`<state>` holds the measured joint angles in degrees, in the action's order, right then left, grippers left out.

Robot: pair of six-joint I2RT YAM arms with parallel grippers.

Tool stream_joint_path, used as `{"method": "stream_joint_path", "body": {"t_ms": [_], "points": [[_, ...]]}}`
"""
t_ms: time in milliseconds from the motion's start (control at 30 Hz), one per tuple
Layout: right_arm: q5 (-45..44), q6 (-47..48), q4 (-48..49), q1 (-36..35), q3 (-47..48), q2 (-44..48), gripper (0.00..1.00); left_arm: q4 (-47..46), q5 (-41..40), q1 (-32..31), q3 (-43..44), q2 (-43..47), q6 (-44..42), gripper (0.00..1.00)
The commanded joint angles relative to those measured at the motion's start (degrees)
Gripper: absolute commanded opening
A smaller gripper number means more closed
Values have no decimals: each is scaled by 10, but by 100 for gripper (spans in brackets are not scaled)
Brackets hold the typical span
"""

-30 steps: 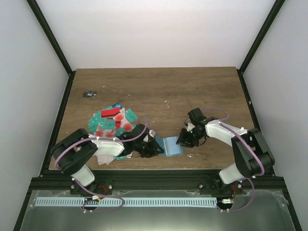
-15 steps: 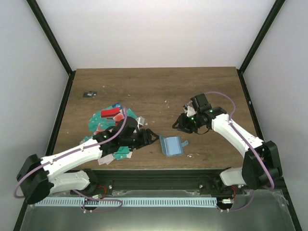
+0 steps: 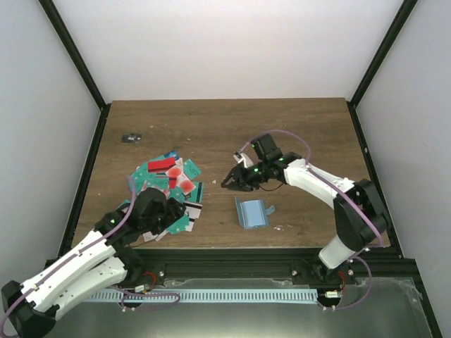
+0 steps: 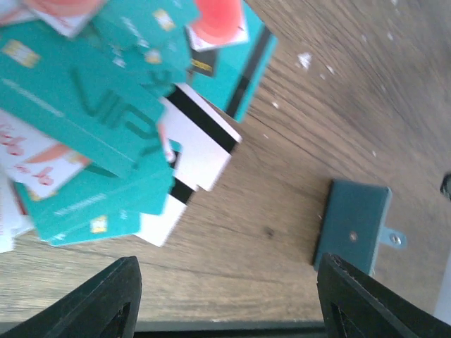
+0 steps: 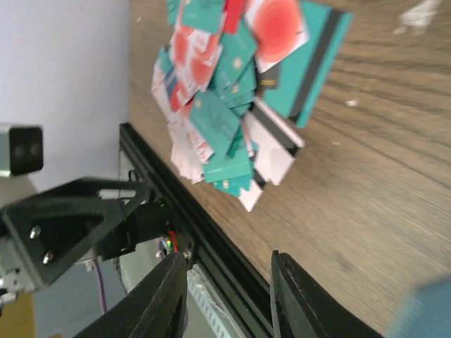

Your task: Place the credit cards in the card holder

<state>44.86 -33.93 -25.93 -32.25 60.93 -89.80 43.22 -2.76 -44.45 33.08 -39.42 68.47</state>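
Note:
The credit cards point(image 3: 166, 184) lie in a loose heap of red, teal and white at the table's left; the heap also shows in the left wrist view point(image 4: 91, 120) and the right wrist view point(image 5: 232, 91). The card holder point(image 3: 252, 211) lies flat on the wood near the front middle, tab to the right, held by neither gripper; it also shows in the left wrist view point(image 4: 352, 227). My left gripper point(image 3: 182, 211) is open and empty at the heap's near right edge point(image 4: 225, 310). My right gripper point(image 3: 228, 182) is open and empty, between the heap and the holder, just behind the holder point(image 5: 232, 296).
A small black object point(image 3: 131, 137) lies at the far left of the table. White specks are scattered on the wood point(image 3: 243, 149). A black frame rail point(image 3: 232, 253) runs along the front edge, and dark posts bound both sides.
Both grippers have left the card holder, which now lies alone. My left arm pulled back left to the heap's edge. My right gripper swung left, past the holder toward the cards.

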Motion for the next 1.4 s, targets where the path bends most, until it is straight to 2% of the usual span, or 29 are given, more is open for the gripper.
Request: {"method": "stream_joint_path", "body": {"t_ms": [0, 133, 300, 500, 767, 1000, 1367], "points": [[72, -30, 96, -44, 25, -44, 37, 31, 10, 67, -8, 0, 1, 70], [83, -65, 137, -85, 37, -90, 40, 17, 66, 157, 6, -44, -69, 68], [76, -140, 210, -130, 35, -133, 43, 32, 101, 257, 37, -139, -178, 47], [47, -216, 268, -162, 30, -173, 46, 14, 129, 338, 66, -235, -266, 33], [27, -265, 324, -172, 27, -218, 46, -5, 138, 367, 71, -312, -313, 22], [18, -285, 341, -183, 48, -255, 45, -19, 141, 377, 67, -355, -335, 21], [12, -301, 345, -200, 101, -320, 43, -18, 138, 379, 57, -400, -331, 14]]}}
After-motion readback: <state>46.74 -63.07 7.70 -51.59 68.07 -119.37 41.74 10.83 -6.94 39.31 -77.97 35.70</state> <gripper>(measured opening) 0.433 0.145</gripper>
